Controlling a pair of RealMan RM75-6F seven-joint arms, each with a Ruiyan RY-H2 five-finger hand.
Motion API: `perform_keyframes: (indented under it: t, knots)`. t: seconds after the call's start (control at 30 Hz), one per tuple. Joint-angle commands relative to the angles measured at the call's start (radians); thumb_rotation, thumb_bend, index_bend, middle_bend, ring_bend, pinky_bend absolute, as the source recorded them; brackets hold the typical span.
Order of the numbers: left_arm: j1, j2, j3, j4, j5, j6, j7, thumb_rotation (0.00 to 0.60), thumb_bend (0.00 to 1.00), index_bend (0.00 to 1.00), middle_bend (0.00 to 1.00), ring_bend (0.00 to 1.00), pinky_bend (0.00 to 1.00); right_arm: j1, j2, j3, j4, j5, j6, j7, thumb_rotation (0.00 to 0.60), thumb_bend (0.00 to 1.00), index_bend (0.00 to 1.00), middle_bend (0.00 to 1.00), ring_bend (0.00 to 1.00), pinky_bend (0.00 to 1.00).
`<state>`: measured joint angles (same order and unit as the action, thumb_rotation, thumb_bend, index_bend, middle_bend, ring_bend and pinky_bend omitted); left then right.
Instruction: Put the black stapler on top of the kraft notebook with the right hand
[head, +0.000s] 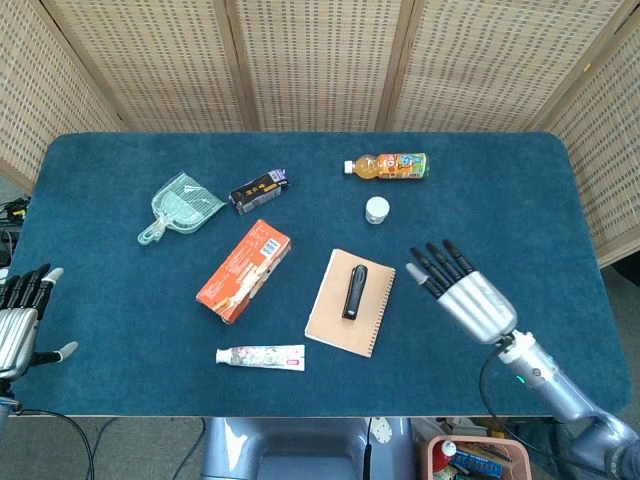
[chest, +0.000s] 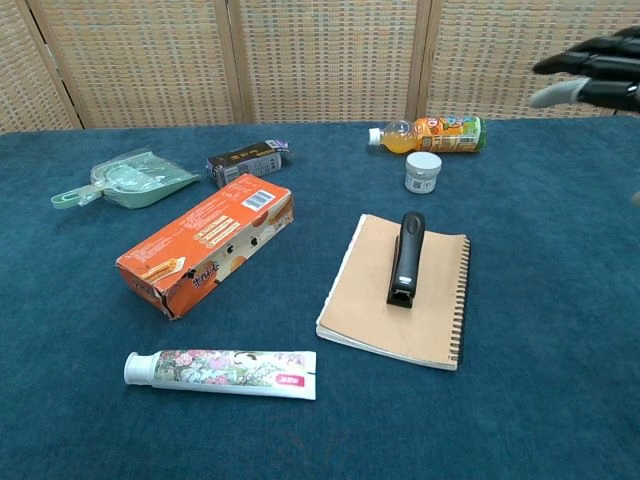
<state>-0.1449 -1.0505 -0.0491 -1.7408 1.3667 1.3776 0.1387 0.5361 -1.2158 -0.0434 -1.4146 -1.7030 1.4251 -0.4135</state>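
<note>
The black stapler (head: 353, 291) (chest: 405, 258) lies flat on the kraft notebook (head: 335, 325) (chest: 405, 325), lengthwise along its middle, with nothing touching it. My right hand (head: 465, 291) hovers to the right of the notebook, apart from it, fingers spread and empty; in the chest view only its fingertips (chest: 590, 70) show at the top right edge. My left hand (head: 20, 315) rests at the table's left edge, fingers apart, holding nothing.
An orange carton (head: 243, 270) and a toothpaste tube (head: 260, 356) lie left of the notebook. A small white jar (head: 377, 209), an orange drink bottle (head: 388, 165), a dark packet (head: 258, 190) and a green dustpan (head: 180, 206) sit farther back.
</note>
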Motion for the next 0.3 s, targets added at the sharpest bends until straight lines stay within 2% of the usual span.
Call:
perform_keyframes:
  t: [0.03, 0.13, 0.3]
  knots:
    - [0.009, 0.005, 0.004, -0.004, 0.013, 0.016, -0.008, 0.6, 0.0, 0.0, 0.0, 0.0, 0.0, -0.131, 0.012, -0.005, 0.013, 0.104, 0.089, 0.139, 0.6, 0.0, 0.0, 0.0, 0.0, 0.06]
    - [0.024, 0.01, 0.012, -0.01, 0.037, 0.043, -0.016, 0.6, 0.0, 0.0, 0.0, 0.0, 0.0, -0.207, -0.017, -0.01, 0.039, 0.162, 0.118, 0.201, 0.6, 0.0, 0.0, 0.0, 0.0, 0.04]
    - [0.037, 0.014, 0.025, -0.017, 0.073, 0.068, -0.02, 0.6, 0.0, 0.0, 0.0, 0.0, 0.0, -0.273, -0.035, -0.019, 0.047, 0.191, 0.128, 0.214, 0.6, 0.0, 0.0, 0.0, 0.0, 0.02]
